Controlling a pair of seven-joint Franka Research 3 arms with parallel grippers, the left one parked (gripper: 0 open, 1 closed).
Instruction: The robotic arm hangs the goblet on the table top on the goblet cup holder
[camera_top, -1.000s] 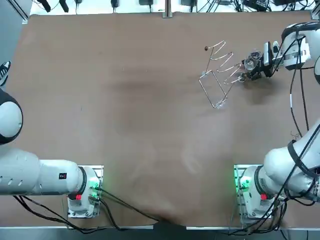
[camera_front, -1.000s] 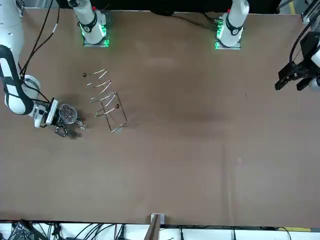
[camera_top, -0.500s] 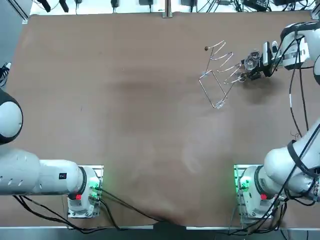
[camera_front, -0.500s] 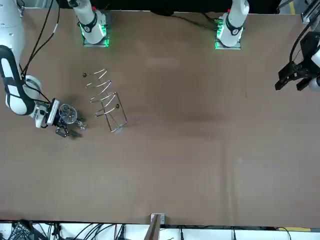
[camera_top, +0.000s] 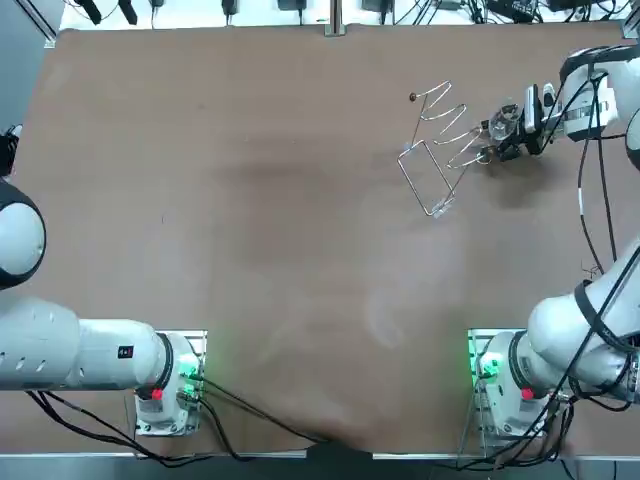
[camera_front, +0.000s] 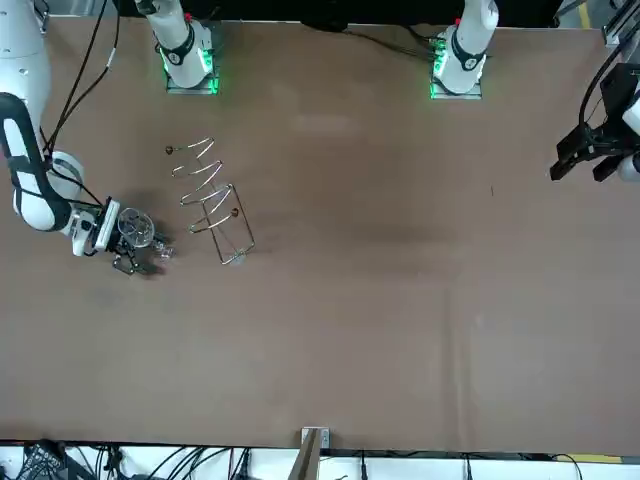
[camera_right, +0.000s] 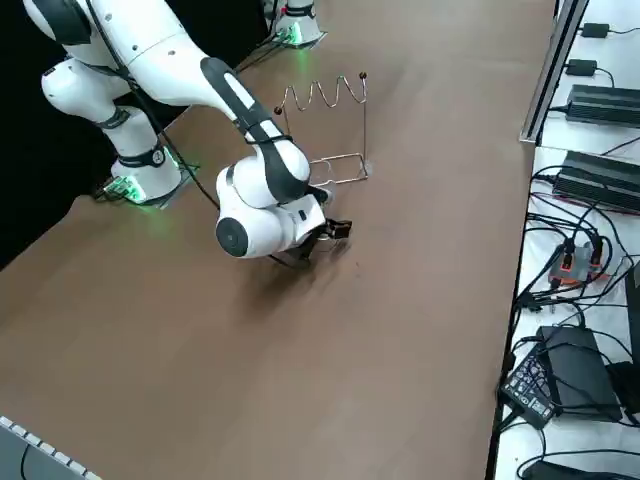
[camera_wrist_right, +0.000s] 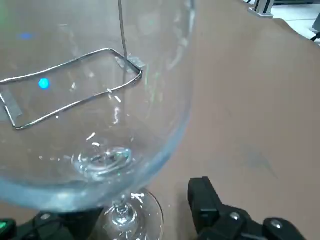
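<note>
A clear goblet (camera_top: 506, 118) stands upright on the brown table just right of the wire cup holder (camera_top: 437, 150). My right gripper (camera_top: 507, 142) lies low and level at the goblet's stem, reaching in from the table's right edge. In the wrist view the bowl (camera_wrist_right: 95, 110) fills most of the picture, with the stem and foot (camera_wrist_right: 134, 214) below it. One black finger (camera_wrist_right: 212, 207) stands apart from the stem with bare table between them. The other finger is a dark shape behind the glass. From the front, the goblet (camera_front: 134, 228) is beside the holder (camera_front: 212, 198). The side view hides the goblet behind my wrist (camera_right: 262, 210).
The holder's zigzag top wire and rectangular base loop (camera_wrist_right: 75, 85) lie directly beyond the goblet. The table's right edge is close behind my arm. Cables and power supplies (camera_right: 590, 110) sit off the table.
My right wrist has crept slightly toward the holder. The goblet and holder stay where they were.
</note>
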